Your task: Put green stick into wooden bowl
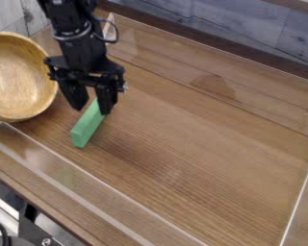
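Observation:
The green stick [85, 128] lies flat on the wooden table, pointing up and to the right, just right of the wooden bowl [15, 77]. The bowl sits at the left edge and nothing shows inside it. My gripper [89, 102] points straight down over the stick's upper end. It is open, with one dark finger on each side of that end and nothing held. The stick's top end is partly hidden behind the fingers.
The table [208, 144] is brown wood with a raised pale rail along its front and right edges. A grey plank wall [234, 24] runs along the back. The black arm rises from the gripper toward the top left.

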